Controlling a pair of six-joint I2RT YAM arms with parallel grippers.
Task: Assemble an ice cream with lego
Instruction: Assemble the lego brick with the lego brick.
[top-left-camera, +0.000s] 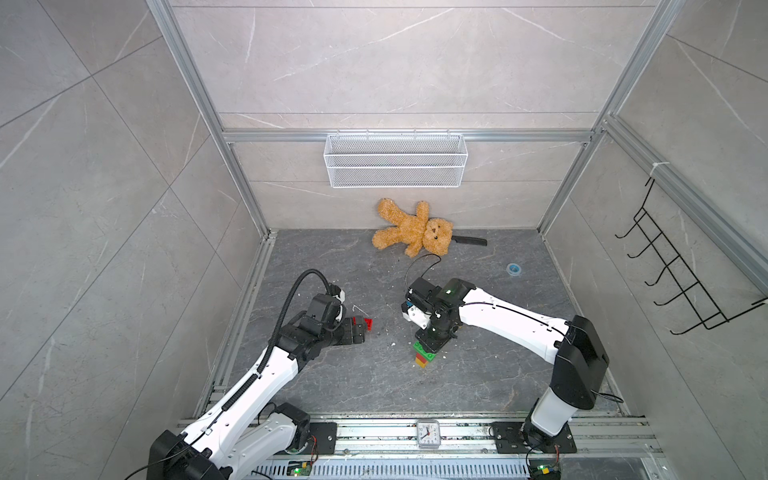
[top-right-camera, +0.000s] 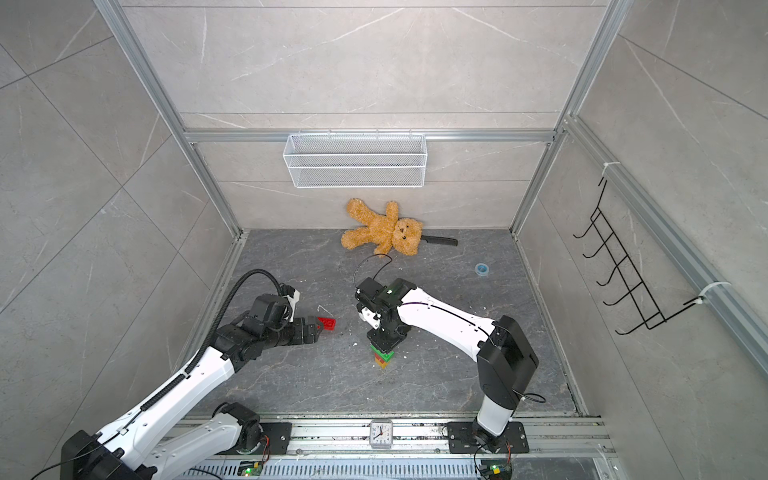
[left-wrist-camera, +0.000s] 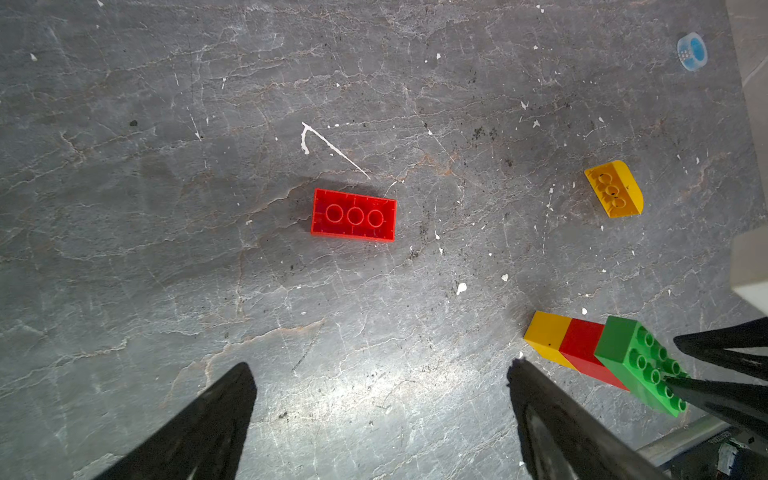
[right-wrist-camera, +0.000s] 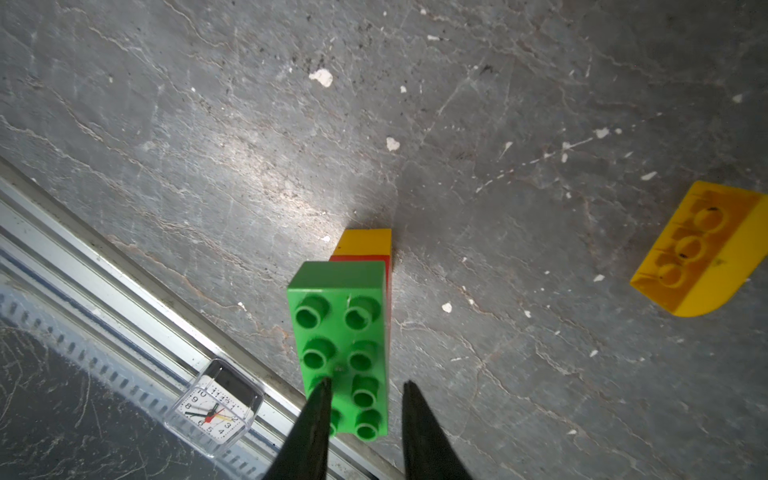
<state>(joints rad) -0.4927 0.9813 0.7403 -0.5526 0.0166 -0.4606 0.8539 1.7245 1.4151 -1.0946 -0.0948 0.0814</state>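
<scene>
Right gripper (right-wrist-camera: 366, 384), jaws narrowly parted, grasping nothing, over the upright ice cream stack (right-wrist-camera: 340, 332) on the worktop (top-left-camera: 332, 374); left gripper (left-wrist-camera: 378, 374) released wide near loose red brick (left-wrist-camera: 353, 215).

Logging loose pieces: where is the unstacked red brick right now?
In both top views the loose red brick lies underside-up on the floor, just ahead of the open left gripper, apart from the stack.
</scene>
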